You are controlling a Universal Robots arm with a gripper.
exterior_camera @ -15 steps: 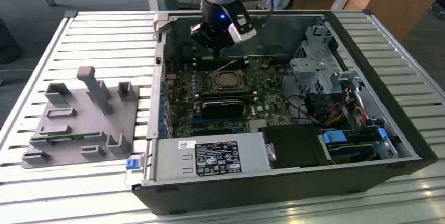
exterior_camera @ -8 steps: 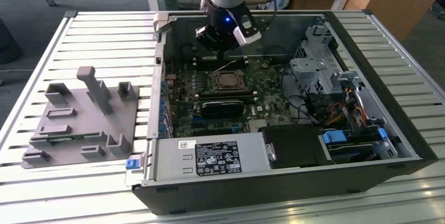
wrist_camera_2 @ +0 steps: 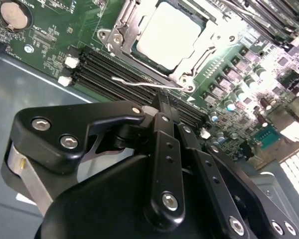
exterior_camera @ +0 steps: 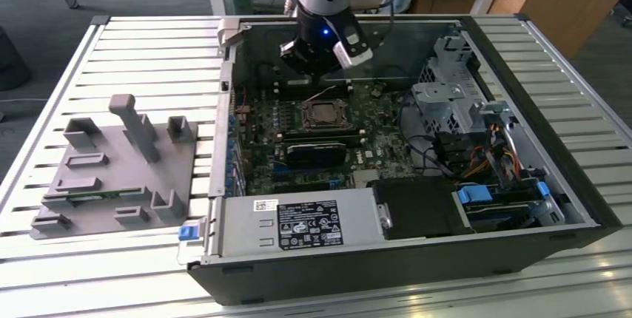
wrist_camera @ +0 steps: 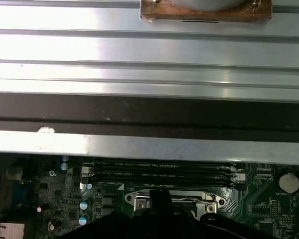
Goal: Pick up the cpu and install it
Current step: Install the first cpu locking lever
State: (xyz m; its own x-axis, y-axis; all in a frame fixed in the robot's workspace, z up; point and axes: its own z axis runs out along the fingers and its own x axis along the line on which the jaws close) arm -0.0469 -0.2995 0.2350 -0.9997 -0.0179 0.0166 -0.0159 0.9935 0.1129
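I see the black gripper (wrist_camera_2: 162, 102) fingers pressed together, holding nothing | hovers above green motherboard (wrist_camera_2: 50, 35) | small square silvery-topped cpu (wrist_camera_2: 168, 36) sits in metal socket frame (wrist_camera_2: 117, 30), apart from gripper

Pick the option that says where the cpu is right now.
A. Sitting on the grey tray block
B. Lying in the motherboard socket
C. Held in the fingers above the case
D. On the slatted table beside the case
B: in the second wrist view the cpu lies silvery side up inside the socket frame on the motherboard, beyond the gripper.
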